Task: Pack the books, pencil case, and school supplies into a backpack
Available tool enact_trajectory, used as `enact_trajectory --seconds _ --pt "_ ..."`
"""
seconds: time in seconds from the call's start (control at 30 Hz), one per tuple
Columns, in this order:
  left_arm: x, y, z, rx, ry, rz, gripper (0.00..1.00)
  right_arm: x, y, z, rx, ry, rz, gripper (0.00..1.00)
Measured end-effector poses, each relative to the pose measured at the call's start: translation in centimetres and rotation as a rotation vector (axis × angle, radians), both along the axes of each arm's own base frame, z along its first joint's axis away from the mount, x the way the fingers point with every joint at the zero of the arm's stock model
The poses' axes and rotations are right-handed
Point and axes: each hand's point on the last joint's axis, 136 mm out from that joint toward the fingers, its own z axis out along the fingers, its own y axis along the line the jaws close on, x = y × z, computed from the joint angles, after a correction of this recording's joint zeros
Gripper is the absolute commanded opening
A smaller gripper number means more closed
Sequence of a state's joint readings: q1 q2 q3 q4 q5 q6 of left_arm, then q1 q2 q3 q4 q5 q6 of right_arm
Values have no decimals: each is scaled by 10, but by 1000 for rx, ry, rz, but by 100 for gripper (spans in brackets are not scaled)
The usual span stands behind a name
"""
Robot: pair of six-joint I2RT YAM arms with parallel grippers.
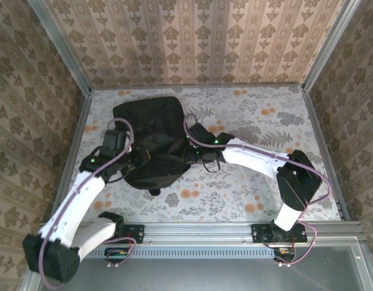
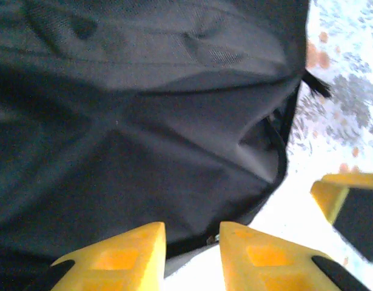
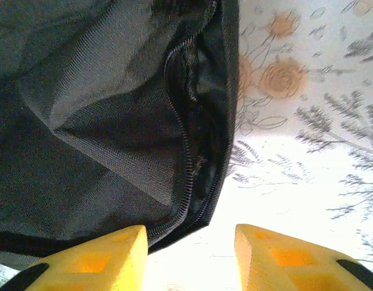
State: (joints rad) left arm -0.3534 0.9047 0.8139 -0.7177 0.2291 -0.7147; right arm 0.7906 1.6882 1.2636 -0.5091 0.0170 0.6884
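The black backpack (image 1: 151, 133) lies flat on the floral table, left of centre. My left gripper (image 1: 136, 160) is at its near left edge, and my right gripper (image 1: 197, 159) is at its near right edge. In the left wrist view the yellow fingers (image 2: 192, 233) stand apart over the backpack's (image 2: 144, 139) hem, where a small metal zip pull (image 2: 211, 238) shows in the gap. In the right wrist view my gripper (image 3: 191, 233) is open beside the backpack (image 3: 101, 121), with its zip (image 3: 183, 127) slightly parted. Nothing is held. The books, pencil case and school supplies are out of view.
Floral tablecloth (image 1: 259, 121) stretches to the right of the backpack. Patterned walls and a metal frame (image 1: 322, 145) enclose the table on three sides. A finger of the right gripper (image 2: 350, 206) shows at the right of the left wrist view.
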Motion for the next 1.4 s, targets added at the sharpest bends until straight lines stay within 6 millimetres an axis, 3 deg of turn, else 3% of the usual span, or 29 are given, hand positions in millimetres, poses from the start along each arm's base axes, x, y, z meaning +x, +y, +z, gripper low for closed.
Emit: enact_trajectory --seconds 0.07,0.23,0.27,0.37,0.53,0.83,0.93,1.13,1.3,1.4 --pt "-19 4 -10 -21 62 30 44 1 -4 8 -11 -28 5 44" --pt "-69 8 -61 -86 344 167 61 2 -7 12 -26 -50 -2 43" --pt "-78 7 -69 -111 379 201 68 2 -7 12 -29 -55 -2 43" --pt "-92 2 -72 -187 402 273 77 3 -3 13 -20 -68 -3 42" --pt "-76 -2 -59 -286 349 390 76 0 3 12 8 -77 -10 42" --pt "-50 -6 -82 -253 430 555 69 -1 -1 19 8 -124 -65 38" --pt "-42 -7 -85 -240 433 582 64 0 -1 24 14 -143 -70 38" --pt "-32 -10 -97 -235 454 616 39 0 0 24 8 -155 -71 37" --pt "-35 -9 -115 -259 457 629 0 -5 5 25 5 -160 -51 30" --pt "-34 -8 -111 -270 426 613 0 -11 13 27 0 -168 -9 31"
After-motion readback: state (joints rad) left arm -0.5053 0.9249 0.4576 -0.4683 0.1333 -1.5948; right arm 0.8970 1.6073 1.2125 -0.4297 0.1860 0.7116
